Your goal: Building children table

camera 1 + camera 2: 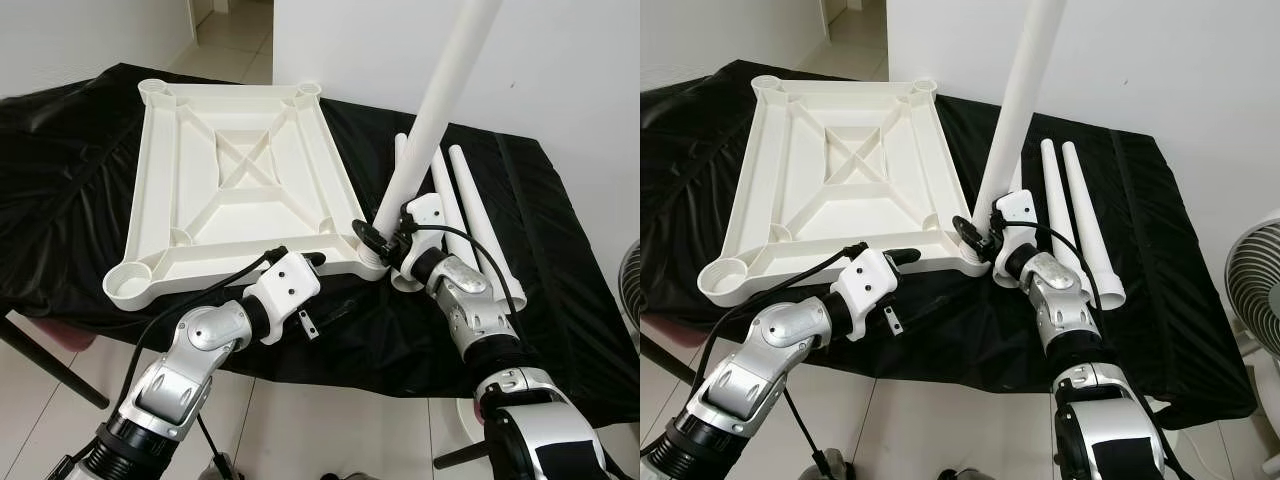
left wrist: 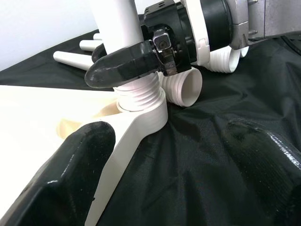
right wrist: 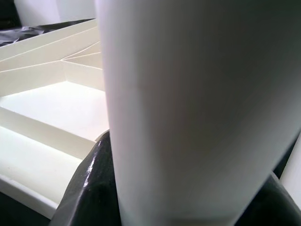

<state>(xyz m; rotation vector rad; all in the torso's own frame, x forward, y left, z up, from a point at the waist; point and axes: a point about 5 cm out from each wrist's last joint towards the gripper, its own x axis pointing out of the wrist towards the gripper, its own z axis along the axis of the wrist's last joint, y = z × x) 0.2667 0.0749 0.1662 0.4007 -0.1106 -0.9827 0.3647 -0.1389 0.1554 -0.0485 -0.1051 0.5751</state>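
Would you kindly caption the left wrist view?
Right gripper seats a threaded white leg in the tabletop's corner socket.

From head height, both eye views look forward and down on the black-draped counter (image 1: 80,180) and upturned white tabletop (image 1: 235,180), sharing its 5 o'clock corner, where the left wrist view and right wrist view press close on the upright leg (image 1: 1015,120).

A room in a home: plain white walls (image 1: 560,70), a pale tiled floor (image 1: 235,35) leading through a doorway at the back, a white standing fan (image 1: 1252,290) at the right edge, and a low surface draped in black cloth (image 1: 70,150).
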